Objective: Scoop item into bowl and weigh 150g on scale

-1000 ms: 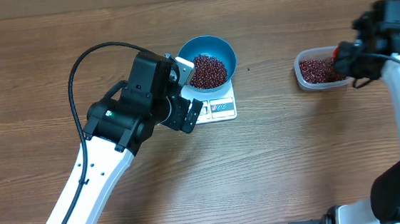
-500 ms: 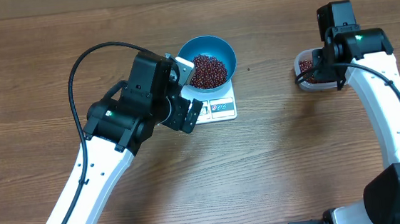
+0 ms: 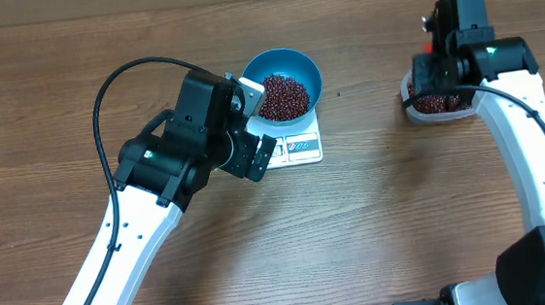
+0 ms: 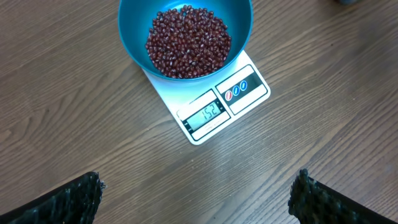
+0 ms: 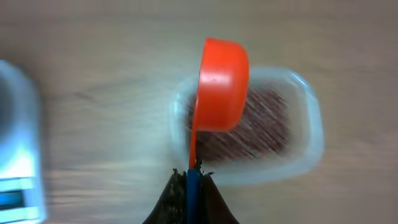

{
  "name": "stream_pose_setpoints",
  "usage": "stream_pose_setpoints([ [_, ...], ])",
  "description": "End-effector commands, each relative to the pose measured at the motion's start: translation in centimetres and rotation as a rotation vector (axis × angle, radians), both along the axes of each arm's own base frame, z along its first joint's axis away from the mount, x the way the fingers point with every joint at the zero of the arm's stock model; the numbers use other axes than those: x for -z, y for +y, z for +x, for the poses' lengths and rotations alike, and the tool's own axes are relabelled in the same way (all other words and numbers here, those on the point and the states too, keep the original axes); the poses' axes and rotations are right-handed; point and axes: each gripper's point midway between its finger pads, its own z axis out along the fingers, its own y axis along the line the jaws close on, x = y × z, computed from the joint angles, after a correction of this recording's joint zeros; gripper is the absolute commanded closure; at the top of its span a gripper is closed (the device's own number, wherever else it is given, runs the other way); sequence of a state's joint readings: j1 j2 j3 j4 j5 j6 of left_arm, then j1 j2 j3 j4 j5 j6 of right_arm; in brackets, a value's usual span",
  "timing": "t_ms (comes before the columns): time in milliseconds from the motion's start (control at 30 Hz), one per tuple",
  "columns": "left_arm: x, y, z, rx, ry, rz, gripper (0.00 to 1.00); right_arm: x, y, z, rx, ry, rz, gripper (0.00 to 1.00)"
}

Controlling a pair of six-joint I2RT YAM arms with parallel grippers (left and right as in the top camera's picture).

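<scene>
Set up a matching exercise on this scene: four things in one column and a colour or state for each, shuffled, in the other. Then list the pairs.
Things:
1. bowl
2. scoop
3. tub
4. left gripper

Descriptions:
a. open, holding nothing
b. orange, over the tub
c. blue, standing on the scale
d. clear, sitting on the table

Pairs: 1-c, 2-b, 3-d, 4-a
</scene>
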State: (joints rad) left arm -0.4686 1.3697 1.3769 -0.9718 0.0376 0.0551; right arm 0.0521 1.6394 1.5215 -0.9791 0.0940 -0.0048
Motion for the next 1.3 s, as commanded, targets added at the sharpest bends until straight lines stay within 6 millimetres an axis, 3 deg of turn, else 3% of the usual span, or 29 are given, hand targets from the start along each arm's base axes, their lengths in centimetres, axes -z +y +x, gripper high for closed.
stream_pose_setpoints([
  [0,0.2,0.1,0.0,-0.010,0.007,-0.007,0.00,-6.4,5.8,0.5,-0.261,-0.189,0.225,0.96],
  [67,0.2,0.1,0.0,-0.010,0.007,-0.007,0.00,-7.1,7.8,0.5,-0.362,-0.219,0.262,0.96],
  [100,0.2,0.1,0.0,-0.010,0.007,-0.007,0.00,-7.6,10.1,0.2,-0.484,-0.242,0.282,0.96],
  [233,0.2,0.1,0.0,-0.010,0.007,-0.007,0.00,-7.5,13.1,-0.5,-0.644,-0.259,0.245,0.96],
  [533,0.2,0.1,0.0,-0.010,0.007,-0.007,0.00,-3.0,17.8,-1.8,-0.880,-0.153,0.178,0.96],
  [833,0.2,0.1,0.0,-0.010,0.007,-0.007,0.00,-0.5,20.5,-1.1,-0.956,-0.133,0.169,0.96],
  [1067,0.2,0.1,0.0,-0.010,0.007,-0.007,0.01,2.2,20.4,0.7,-0.919,-0.109,0.041,0.96],
  [1267,0.2,0.1,0.0,-0.010,0.007,-0.006,0.00,3.2,20.5,1.7,-0.904,-0.116,-0.014,0.96],
])
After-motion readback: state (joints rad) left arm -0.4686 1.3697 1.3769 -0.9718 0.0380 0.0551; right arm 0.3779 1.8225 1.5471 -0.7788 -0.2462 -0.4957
